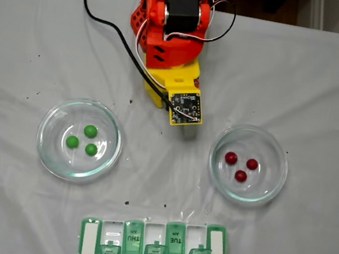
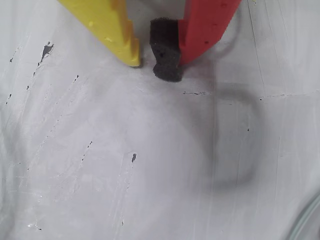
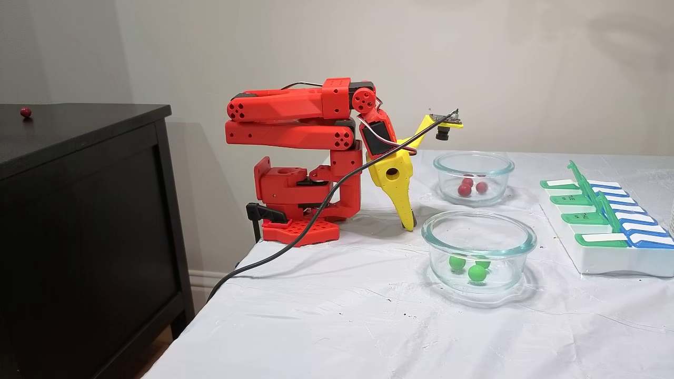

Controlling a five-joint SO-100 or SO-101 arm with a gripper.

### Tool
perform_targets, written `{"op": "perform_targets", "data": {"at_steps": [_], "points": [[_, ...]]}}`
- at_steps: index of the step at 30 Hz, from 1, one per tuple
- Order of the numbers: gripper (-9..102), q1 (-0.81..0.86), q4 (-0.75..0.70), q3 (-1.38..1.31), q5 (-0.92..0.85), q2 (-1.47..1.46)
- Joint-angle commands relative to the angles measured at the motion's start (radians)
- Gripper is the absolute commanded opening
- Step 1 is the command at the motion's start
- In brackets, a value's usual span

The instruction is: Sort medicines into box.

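On a white-covered table (image 1: 36, 29), near its far edge in the fixed view from above, the red arm (image 3: 295, 116) sits folded over its base, nothing yet sorted. Its gripper (image 2: 159, 64) points down at bare cloth between the two dishes, tips nearly together with a slim gap and nothing held, a dark foam pad (image 2: 165, 50) on the red finger. At the near edge lies the box (image 1: 154, 244), several green lids raised, its visible white compartments apparently empty. The left dish (image 1: 79, 140), seen from above, holds all three green pills (image 1: 91, 131); the right dish (image 1: 248, 164) holds all three red pills (image 1: 231, 157). Both dishes stand well apart, midway between arm and box. Off the table, a lone red ball (image 3: 25, 111) rests on a dark cabinet (image 3: 79, 221) in the fixed side view. Judged from this, all six pills remain to be moved.
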State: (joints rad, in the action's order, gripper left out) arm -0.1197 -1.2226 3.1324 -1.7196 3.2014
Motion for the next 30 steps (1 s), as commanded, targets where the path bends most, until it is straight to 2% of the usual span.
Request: {"op": "perform_targets", "data": {"at_steps": [1, 20, 23, 30], "points": [[6, -0.002, 0.005, -0.018, -0.006, 0.003], [6, -0.002, 0.006, -0.018, -0.003, 0.003], [2, 0.005, -0.005, -0.018, -0.166, -0.002], [0, -0.049, 0.06, -0.032, 0.224, 0.003]]}}
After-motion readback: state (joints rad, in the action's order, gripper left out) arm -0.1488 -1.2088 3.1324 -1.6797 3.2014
